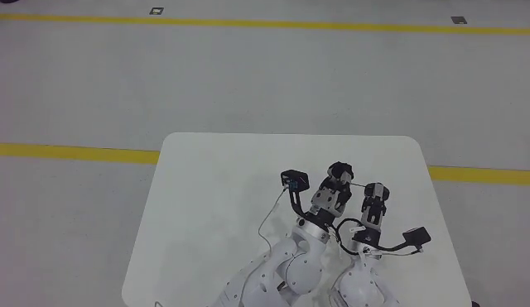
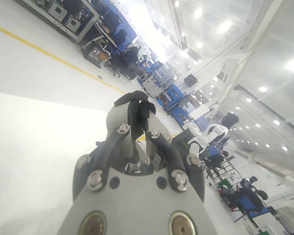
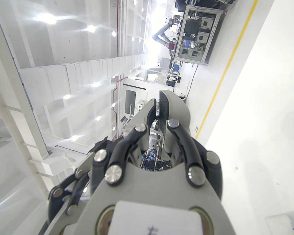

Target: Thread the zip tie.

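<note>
Both arms hover over the white table near its back right, fingers pointing up and away. My left gripper is shut, and a small black piece that looks like part of the zip tie is pinched between its black pads. In the top view it is the left gripper, and a thin dark strand, apparently the zip tie, runs from it toward my right gripper. My right gripper has its ribbed pads drawn together to a narrow slit. I cannot make out anything in that slit.
The table's rounded far edge lies a little beyond the grippers, with bare white surface to their left. The left arm's finger links sit close beside the right wrist. Yellow floor lines run past the table.
</note>
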Controlling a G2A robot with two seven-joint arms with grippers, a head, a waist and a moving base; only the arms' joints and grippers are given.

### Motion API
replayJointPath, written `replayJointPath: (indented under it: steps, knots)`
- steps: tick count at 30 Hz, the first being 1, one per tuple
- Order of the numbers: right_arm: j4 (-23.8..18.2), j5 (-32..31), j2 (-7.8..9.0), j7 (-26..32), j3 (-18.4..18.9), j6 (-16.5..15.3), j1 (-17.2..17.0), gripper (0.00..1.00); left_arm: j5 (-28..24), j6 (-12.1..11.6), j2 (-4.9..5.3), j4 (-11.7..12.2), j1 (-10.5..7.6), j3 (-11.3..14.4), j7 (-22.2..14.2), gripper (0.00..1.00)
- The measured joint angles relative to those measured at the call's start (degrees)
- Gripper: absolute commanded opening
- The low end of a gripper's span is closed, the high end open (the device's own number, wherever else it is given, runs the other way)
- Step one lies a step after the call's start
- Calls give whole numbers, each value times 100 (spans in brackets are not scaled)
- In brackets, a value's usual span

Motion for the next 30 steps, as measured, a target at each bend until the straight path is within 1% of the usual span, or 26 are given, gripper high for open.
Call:
replayJointPath:
  steps: [6, 14, 17, 25, 30]
  knots:
    - [2, 10, 23, -47, -36, 0, 21, 0, -1, 12, 2, -6, 3, 0, -13, 0]
    - [14, 23, 49, -89, -77, 0, 47, 0, 5, -5, 6, -7, 11, -3, 6, 0]
    - [21, 32, 58, -101, -90, 0, 57, 4, 7, -14, 8, -9, 15, -5, 7, 0]
    - [40, 69, 76, -114, -119, 0, 86, 3, 9, -25, 11, -10, 15, -6, 0, 0]
    - [56, 66, 82, -118, -144, 0, 103, 4, 2, -26, 11, -8, 13, -6, -2, 0]
